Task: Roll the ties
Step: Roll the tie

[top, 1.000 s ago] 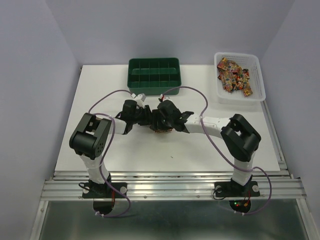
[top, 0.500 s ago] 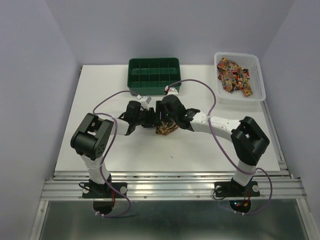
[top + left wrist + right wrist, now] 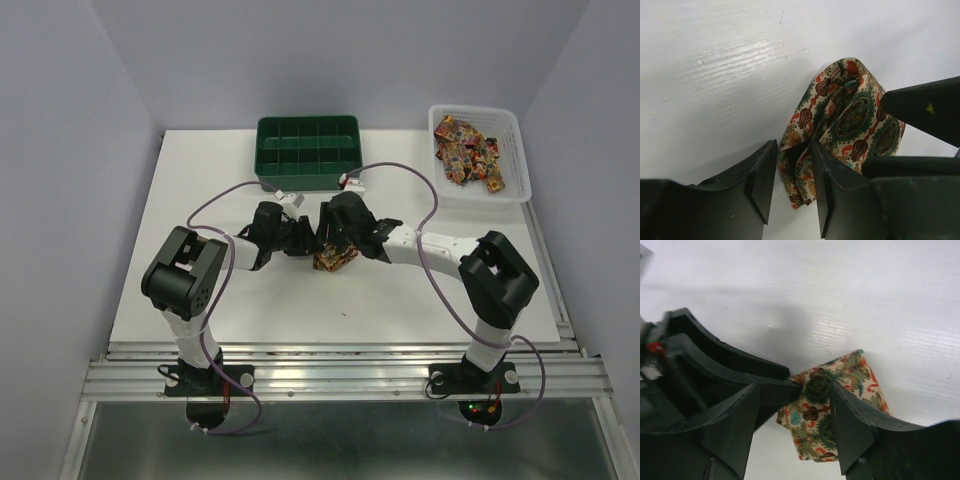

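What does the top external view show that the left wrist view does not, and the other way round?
Only the top external view shows the green tray, the white basket holding more ties, and both arms whole. Only the left wrist view shows the left gripper closed on a folded edge of the tie, with its paisley pattern clear. Both views show this tie on the white table, with the right gripper beside the left one.
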Tool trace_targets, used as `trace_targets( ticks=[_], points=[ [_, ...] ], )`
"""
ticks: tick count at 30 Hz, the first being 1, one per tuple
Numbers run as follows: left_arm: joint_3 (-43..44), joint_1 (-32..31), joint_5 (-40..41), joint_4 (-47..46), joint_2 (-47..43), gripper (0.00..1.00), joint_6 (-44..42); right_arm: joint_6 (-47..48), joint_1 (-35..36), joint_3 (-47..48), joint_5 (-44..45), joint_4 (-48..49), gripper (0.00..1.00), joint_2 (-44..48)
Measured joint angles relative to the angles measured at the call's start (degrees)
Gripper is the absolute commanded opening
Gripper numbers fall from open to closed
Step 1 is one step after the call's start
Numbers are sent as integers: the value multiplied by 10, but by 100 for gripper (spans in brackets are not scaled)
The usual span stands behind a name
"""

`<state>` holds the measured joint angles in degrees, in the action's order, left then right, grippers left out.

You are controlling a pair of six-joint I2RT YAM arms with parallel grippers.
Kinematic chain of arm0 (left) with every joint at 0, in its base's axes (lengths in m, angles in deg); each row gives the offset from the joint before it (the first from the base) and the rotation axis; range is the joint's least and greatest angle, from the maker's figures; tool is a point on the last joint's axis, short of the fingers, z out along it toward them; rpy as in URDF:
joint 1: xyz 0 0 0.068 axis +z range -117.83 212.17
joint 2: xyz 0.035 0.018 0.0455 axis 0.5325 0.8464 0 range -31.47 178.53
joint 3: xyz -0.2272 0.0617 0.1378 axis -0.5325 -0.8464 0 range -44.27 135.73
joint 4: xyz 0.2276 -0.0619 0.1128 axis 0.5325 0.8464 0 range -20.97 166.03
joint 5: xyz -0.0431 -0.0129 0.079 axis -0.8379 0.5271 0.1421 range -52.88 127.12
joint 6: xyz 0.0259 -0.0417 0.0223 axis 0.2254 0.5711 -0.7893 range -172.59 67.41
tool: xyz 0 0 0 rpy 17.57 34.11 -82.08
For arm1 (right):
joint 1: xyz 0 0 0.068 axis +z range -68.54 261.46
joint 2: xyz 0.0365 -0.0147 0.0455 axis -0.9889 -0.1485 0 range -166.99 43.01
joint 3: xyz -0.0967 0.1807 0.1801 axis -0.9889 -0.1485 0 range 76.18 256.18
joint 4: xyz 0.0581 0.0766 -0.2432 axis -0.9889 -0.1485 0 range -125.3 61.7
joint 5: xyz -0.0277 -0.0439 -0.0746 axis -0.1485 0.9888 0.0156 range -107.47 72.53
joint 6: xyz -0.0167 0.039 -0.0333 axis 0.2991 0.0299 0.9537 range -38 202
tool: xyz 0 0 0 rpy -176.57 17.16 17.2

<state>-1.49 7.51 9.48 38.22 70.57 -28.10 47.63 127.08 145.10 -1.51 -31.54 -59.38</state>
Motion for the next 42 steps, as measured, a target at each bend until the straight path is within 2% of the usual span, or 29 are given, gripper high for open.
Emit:
trace_targets(
  ticks=[9,23,32,42],
  points=[
    [0,-4,-4,2,0,46,0,-14,-9,-75,-1,23,63,10],
    [1,-16,9,29,-14,46,5,-36,-10,-119,-27,55,62,37],
    [1,-16,30,54,-33,48,16,-72,-10,-137,-26,74,58,38],
    [-4,-16,76,89,-118,53,55,-97,-10,-157,-12,80,58,53]
  ],
)
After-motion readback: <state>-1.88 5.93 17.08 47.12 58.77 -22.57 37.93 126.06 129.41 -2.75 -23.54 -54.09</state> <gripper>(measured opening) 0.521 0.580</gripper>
